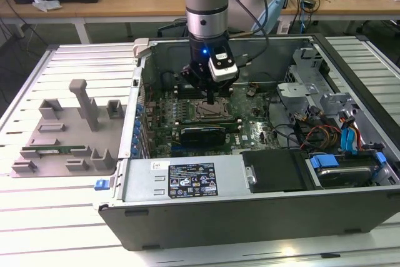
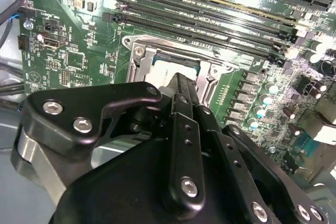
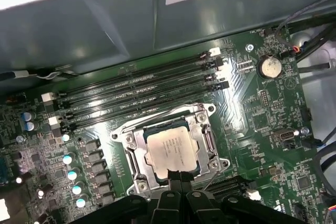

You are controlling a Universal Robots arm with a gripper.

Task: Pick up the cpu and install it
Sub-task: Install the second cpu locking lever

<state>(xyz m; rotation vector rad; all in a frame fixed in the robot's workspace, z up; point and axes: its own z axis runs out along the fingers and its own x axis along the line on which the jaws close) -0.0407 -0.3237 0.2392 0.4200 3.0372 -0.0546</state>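
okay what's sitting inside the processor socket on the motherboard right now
The cpu lies flat in the socket, silvery top up, inside the metal frame. The gripper covers its near edge, so the seating there is hidden.

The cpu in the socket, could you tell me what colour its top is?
Silvery metal cpu, best in the first wrist view.

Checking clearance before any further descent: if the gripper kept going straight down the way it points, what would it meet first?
Most likely the cpu lying in the socket; the gripper hangs right at its edge. Whether they already touch is unclear.
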